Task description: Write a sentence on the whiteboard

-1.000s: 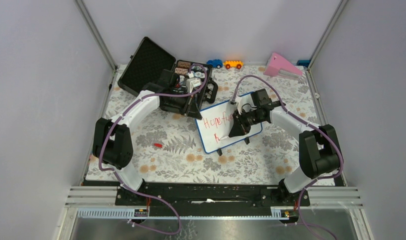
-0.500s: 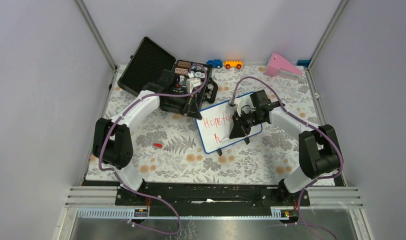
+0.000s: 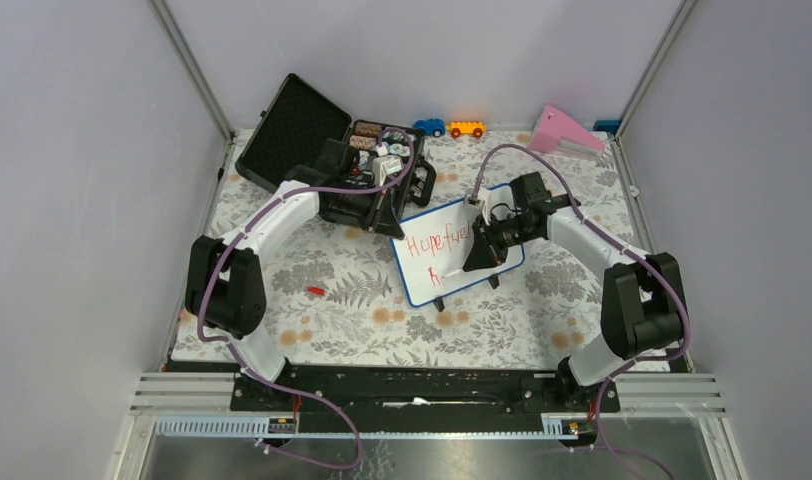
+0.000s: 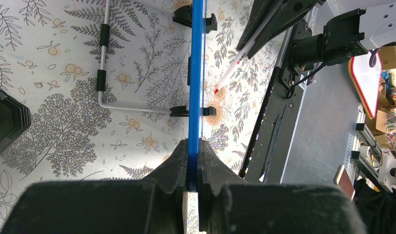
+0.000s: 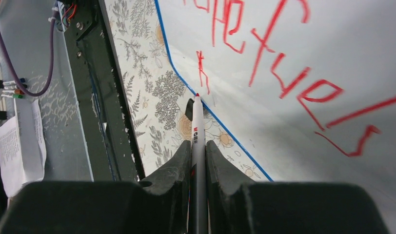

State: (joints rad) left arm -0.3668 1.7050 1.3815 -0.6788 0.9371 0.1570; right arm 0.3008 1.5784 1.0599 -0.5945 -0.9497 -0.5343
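Whiteboard [image 3: 437, 270] stands at the middle of the table [image 3: 312, 330], left gripper [image 4: 192, 151] clamped on its blue frame. Right gripper [image 5: 198, 148] pinches a red marker [image 5: 198, 122], tip near the second line of the writing [image 5: 271, 63].

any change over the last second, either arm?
The right claw, holding the marker, drifted slightly right and away from the bases, uncovering a bit more of the top line of the sentence. Nothing was grabbed or released. Unchanged: the left claw is clamped on the whiteboard edge, the board is in place, and the second line is barely started.
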